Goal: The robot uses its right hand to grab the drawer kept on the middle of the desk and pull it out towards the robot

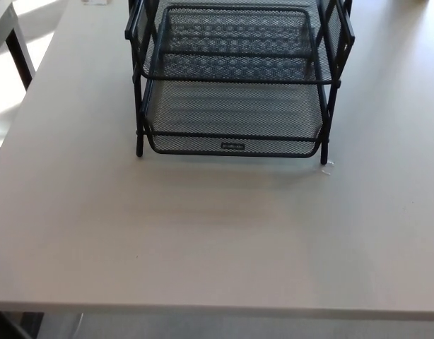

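A black mesh drawer rack (235, 78) stands on the far middle of the pale desk (217, 240); its lower drawer (233, 120) (a small label on the front rim) sits within the frame, under the upper tray (235, 44). Neither robot hand shows, so their state cannot be told; a small clear scrap (329, 167) lies by the rack's right front leg.
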